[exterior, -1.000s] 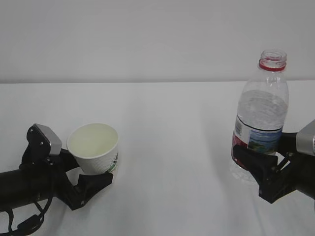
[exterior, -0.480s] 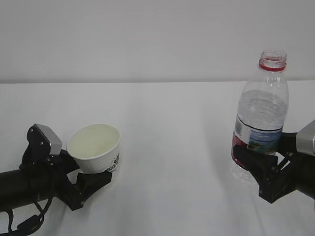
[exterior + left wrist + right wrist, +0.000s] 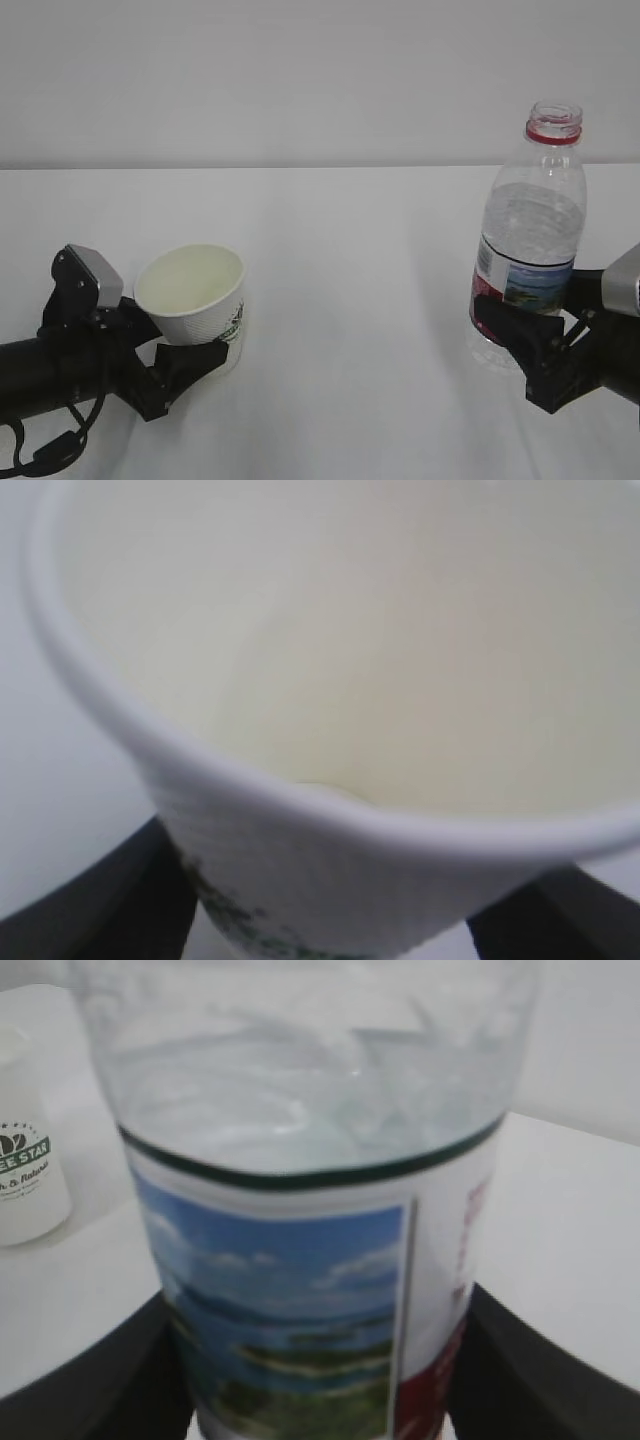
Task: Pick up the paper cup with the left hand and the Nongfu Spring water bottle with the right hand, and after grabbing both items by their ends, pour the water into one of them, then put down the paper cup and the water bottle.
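Paper cup [image 3: 192, 305] sits upright at near left on the white table [image 3: 340, 300], green logo facing right, cream inside showing. Left hand [image 3: 175, 362] is clamped on the cup's lower body, a black finger on each side in the left wrist view [image 3: 150, 900], grey plate to the cup's left. Nongfu Spring water bottle [image 3: 528, 235] stands upright at near right, uncapped, red neck ring on top, water [image 3: 530, 215] inside. Right hand [image 3: 522, 340] grips the bottle at its label, fingers [image 3: 130, 1380] flanking both sides. Cup and bottle well apart.
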Robot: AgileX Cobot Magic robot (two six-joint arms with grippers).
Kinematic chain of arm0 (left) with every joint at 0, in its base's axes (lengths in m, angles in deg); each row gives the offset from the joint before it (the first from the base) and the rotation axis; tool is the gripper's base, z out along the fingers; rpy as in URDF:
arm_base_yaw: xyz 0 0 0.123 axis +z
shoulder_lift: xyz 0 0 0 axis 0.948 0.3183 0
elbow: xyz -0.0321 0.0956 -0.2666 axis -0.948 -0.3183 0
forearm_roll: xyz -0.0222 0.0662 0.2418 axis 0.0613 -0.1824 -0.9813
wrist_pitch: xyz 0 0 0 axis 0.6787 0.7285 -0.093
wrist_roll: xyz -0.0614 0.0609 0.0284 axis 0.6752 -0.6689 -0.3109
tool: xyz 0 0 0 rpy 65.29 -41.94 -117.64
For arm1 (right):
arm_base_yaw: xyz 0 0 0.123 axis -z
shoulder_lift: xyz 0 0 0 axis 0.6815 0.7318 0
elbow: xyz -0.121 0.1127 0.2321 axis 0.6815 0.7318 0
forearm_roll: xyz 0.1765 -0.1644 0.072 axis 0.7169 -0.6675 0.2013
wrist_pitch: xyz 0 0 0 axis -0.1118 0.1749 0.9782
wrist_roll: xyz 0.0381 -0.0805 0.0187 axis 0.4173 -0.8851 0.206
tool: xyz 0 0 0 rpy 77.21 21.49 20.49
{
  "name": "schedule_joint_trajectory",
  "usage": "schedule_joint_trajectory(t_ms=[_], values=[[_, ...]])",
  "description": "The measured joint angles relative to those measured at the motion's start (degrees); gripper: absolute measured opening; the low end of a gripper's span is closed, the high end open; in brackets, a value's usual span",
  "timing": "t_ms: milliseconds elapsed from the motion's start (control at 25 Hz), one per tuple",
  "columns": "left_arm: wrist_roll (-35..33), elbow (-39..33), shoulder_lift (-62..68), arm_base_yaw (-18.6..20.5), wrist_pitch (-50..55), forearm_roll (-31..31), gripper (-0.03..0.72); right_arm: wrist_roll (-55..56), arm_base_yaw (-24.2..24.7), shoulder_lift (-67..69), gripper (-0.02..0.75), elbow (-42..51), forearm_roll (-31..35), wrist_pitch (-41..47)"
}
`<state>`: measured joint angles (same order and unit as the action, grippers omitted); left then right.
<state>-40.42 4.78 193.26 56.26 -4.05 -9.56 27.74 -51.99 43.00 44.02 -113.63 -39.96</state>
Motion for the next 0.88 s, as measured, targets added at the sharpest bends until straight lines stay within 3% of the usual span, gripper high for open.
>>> schedule_joint_trajectory(t_ms=[360,880], values=[[3.96,-1.1,-2.36,0.0,0.0,-3.31,0.555,0.0,0.0,0.0,0.503,0.0,0.0,0.0],[4.12,-6.61,-8.07,-0.09,0.0,-9.16,0.555,0.0,0.0,0.0,0.503,0.0,-1.14,0.0]])
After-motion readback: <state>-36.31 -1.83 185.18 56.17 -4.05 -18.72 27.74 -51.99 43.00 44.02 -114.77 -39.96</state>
